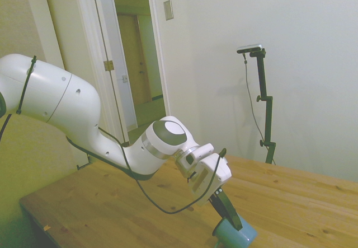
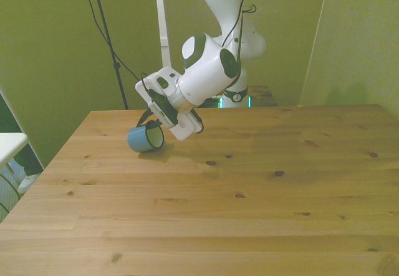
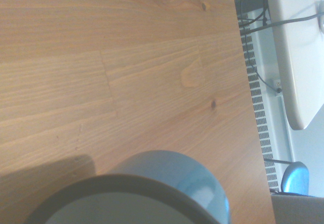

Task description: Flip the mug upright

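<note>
Nearest, bare planks of the wooden table (image 2: pixel 206 226) fill the front view. Farther back, toward the front view's left, the mug (image 2: pixel 145 138) lies on its side on the table, its dark-rimmed mouth turned toward the camera. Directly at the mug, the gripper (image 2: pixel 148 124) reaches down at a slant, dark fingers (image 1: pixel 228 206) meeting the rim; whether they are closed on it cannot be told. Wrist view: mug (image 3: pixel 167 193) close below, beside the table's edge. Beyond, the white arm (image 2: pixel 209 70) rises.
</note>
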